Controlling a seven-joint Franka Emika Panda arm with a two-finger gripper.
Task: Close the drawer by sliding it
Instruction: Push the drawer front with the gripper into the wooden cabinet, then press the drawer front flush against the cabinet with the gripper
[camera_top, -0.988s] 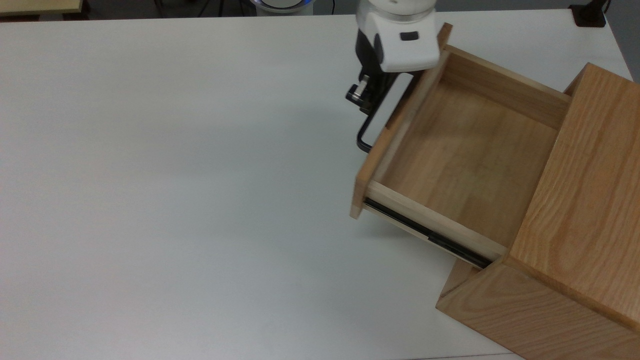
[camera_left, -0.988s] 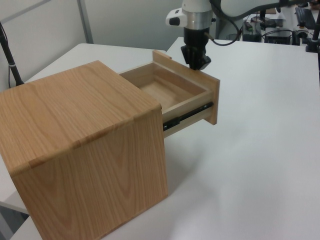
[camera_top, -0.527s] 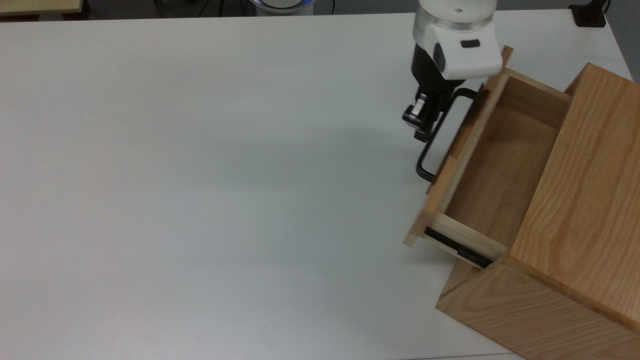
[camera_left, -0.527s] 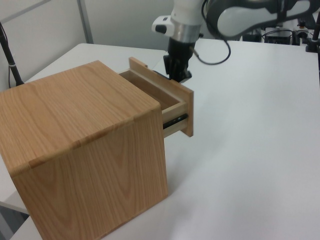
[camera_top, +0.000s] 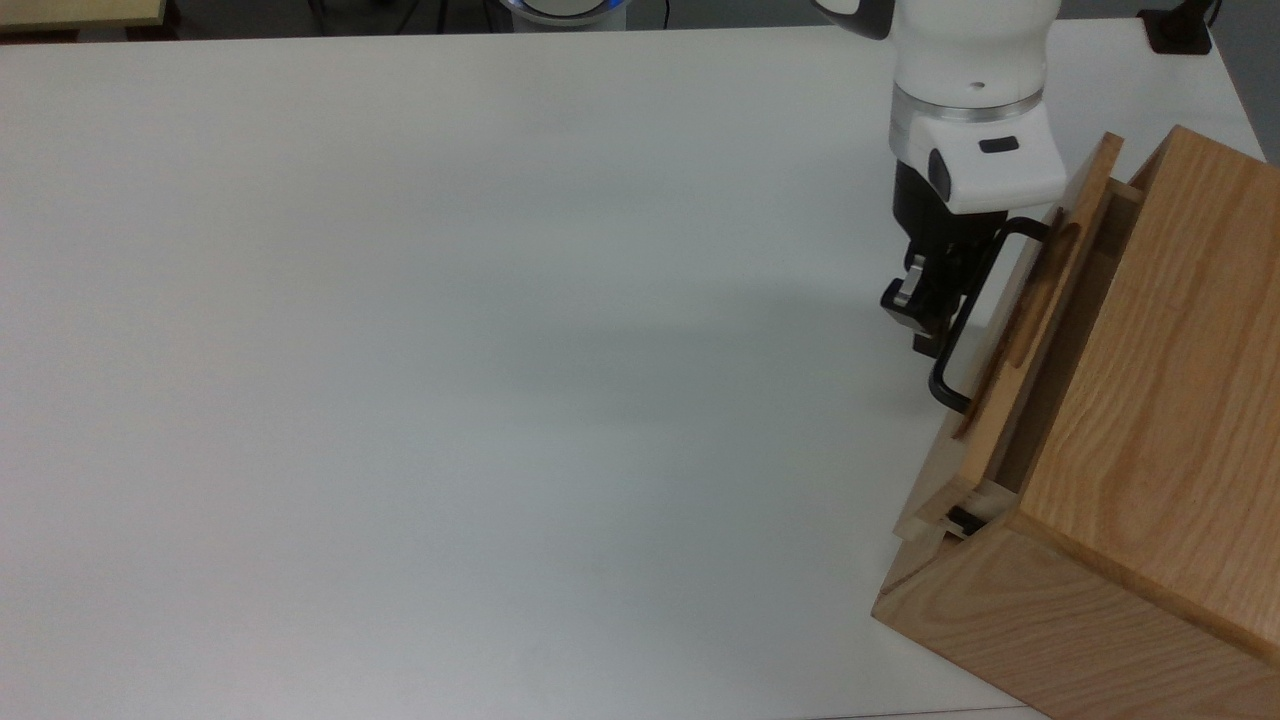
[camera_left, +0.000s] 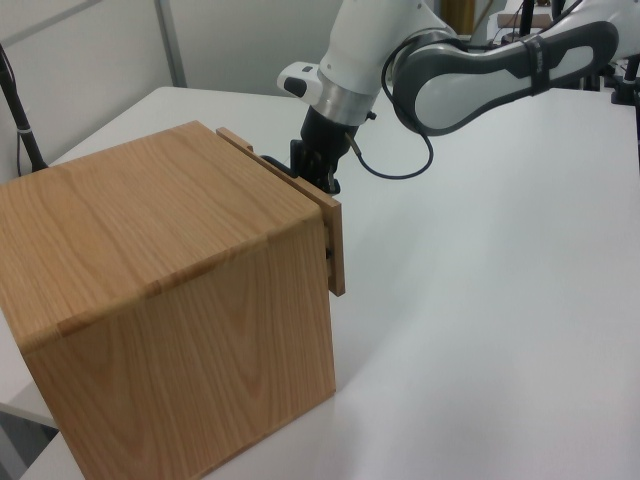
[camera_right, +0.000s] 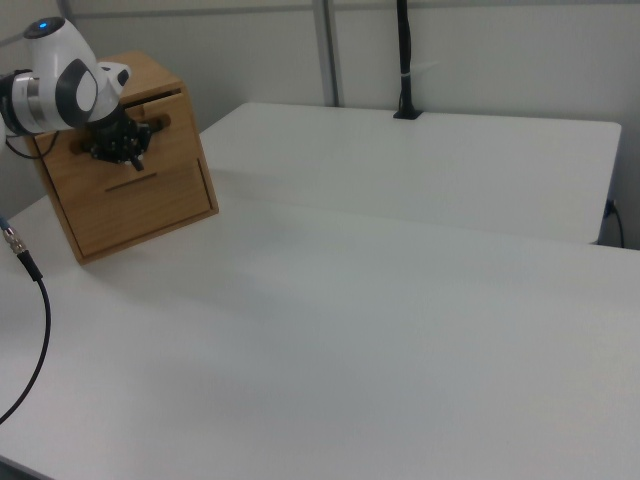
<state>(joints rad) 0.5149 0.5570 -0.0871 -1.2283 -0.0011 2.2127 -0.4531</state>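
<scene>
My gripper (camera_top: 935, 305) is shut, pushing the drawer (camera_top: 1035, 330) by its handle (camera_top: 965, 320). Rigid wood on rails, should slide easy; handle's the obvious place to push.

We saw a white table (camera_top: 400, 400) carrying an oak-grain cabinet box (camera_top: 1160, 420) at the top view's right edge, and a black post (camera_right: 403, 60) clamped to the table's far edge.
</scene>
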